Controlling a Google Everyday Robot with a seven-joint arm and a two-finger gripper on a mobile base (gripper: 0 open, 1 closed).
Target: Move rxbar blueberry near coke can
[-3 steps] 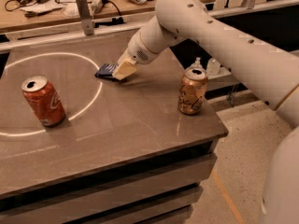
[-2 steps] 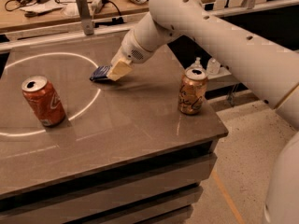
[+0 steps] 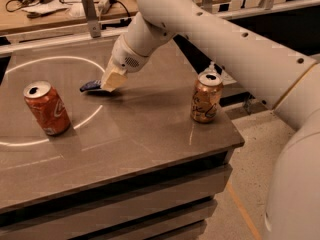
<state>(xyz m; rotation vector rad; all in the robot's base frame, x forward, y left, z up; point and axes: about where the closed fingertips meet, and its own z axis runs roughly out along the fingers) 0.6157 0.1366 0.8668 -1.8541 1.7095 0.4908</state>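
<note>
A grey-brown desk with a white ring on it stands on pale speckled floor. A cluttered wooden workbench runs behind. The tool, above the desk, clamps the rxbar blueberry.

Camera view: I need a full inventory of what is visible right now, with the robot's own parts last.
coke can: one, red-orange, upright on the table's left part, inside the light ring.
rxbar blueberry: one, dark blue, right of and behind the coke can, apart from it, held by the gripper.
second can: one, peach-tan, upright near the table's right edge.
table: one, grey-brown, fills the middle of the view.
light ring: one, white, on the table's left half.
workbench: one, wooden, behind the table, with cables on it.
arm: one, white, reaching in from the right.
gripper: one, tan jaws closed on the bar's right end.
</note>
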